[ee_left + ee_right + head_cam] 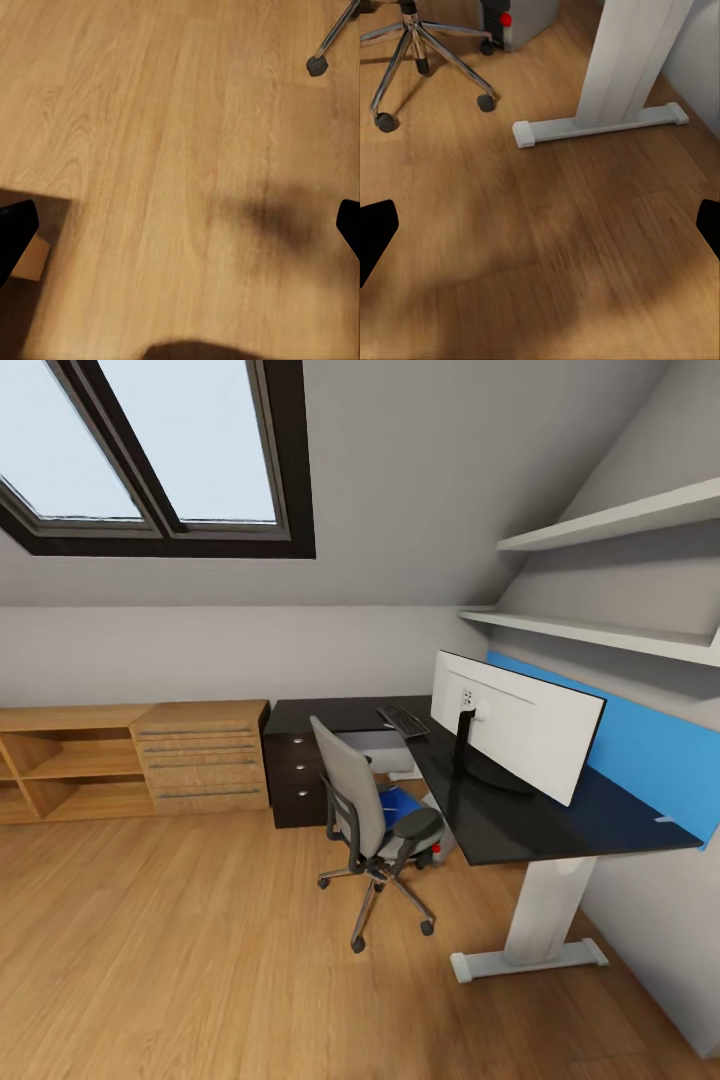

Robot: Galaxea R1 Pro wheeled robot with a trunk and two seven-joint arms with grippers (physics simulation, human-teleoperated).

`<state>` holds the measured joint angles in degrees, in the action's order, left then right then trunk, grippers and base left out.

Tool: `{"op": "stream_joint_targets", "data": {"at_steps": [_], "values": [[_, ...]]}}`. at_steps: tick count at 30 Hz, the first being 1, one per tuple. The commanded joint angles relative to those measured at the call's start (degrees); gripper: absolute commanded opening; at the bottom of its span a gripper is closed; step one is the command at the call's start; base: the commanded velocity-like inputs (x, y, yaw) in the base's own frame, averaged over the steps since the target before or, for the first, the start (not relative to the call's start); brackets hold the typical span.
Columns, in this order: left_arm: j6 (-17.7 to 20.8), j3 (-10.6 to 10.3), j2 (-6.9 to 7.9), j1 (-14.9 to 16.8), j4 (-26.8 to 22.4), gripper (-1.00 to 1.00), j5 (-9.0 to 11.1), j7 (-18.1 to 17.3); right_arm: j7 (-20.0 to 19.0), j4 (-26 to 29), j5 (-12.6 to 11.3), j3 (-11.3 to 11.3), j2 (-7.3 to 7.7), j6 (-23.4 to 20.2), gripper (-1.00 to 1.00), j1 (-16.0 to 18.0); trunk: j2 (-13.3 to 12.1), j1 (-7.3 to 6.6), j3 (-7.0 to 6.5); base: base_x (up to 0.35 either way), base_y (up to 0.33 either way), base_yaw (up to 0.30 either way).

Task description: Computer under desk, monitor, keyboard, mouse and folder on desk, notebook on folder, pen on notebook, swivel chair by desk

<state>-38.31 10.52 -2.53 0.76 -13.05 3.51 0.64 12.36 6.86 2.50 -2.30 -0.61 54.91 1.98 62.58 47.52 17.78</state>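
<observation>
2 claws, left claw (180,232) and right claw (540,232), hang spread wide over bare floor. Drive closer, squarely toward the swivel chair (372,812) beside the bench (520,822); blue folder (400,803) lies on its seat.

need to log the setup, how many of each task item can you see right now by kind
desk: 1
monitor: 1
keyboard: 1
swivel chair: 1
folder: 1
computer: 1
total: 6
</observation>
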Motion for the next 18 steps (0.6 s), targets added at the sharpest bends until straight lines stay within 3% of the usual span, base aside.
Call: {"op": "stream_joint_targets", "data": {"at_steps": [1, 4, 18], "values": [[-0.17, -0.14, -0.01, 0.03, -0.04, 1.0, 0.35, 0.06, 0.16, -0.04, 0.22, -0.3, -0.35, 0.28, 1.0, 0.04, 0.45, 0.22, 0.25, 0.0, 0.0, 0.0], [-0.25, -0.21, -0.63, 0.03, -0.13, 1.0, 0.35, 0.06, 0.19, -0.69, 0.26, -0.05, -1.22, 0.08, 1.0, 0.07, 1.65, 0.88, 0.79, 0.0, 0.0, 0.0], [-0.27, -0.23, -0.78, 0.03, -0.13, 1.0, 0.35, 0.06, 0.24, -1.66, 0.22, 0.01, -1.57, -0.23, 1.0, 0.1, 7.26, 3.96, 3.3, 0.0, 0.0, 0.0]]}}
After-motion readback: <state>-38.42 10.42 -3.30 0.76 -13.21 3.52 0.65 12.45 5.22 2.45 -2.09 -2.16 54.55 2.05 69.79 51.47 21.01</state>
